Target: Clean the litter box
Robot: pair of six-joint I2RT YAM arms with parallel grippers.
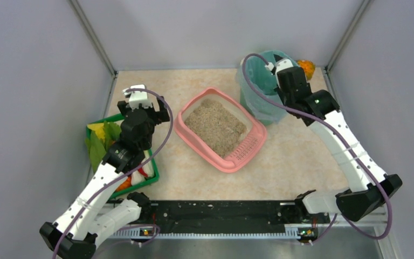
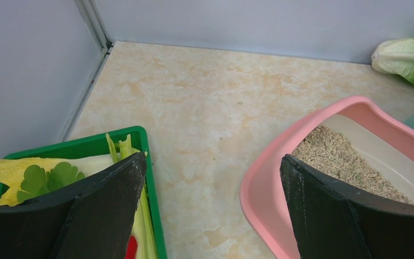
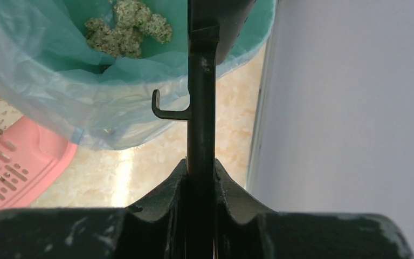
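The pink litter box (image 1: pixel 182 127) lies mid-table with beige litter (image 1: pixel 215 127) in it and its slotted ledge (image 1: pixel 246 149) toward the near right. My left gripper (image 1: pixel 150 108) hovers open between the green tray and the box's left rim (image 2: pixel 264 178), with nothing between its fingers (image 2: pixel 113 199). My right gripper (image 3: pixel 200 164) is shut on the black handle of a scoop (image 3: pixel 200 108), which has a small hook on its side. It holds the scoop over the teal-lined bin (image 1: pixel 259 102). Clumped litter (image 3: pixel 126 24) lies inside the bin liner (image 3: pixel 59 97).
A green tray (image 1: pixel 153 178) of leafy and colourful items sits at the left, its rim (image 2: pixel 140 140) close to my left finger. A pale green cabbage-like item (image 2: pixel 409 56) and an orange item (image 1: pixel 306 67) lie by the back wall. Grey walls close three sides.
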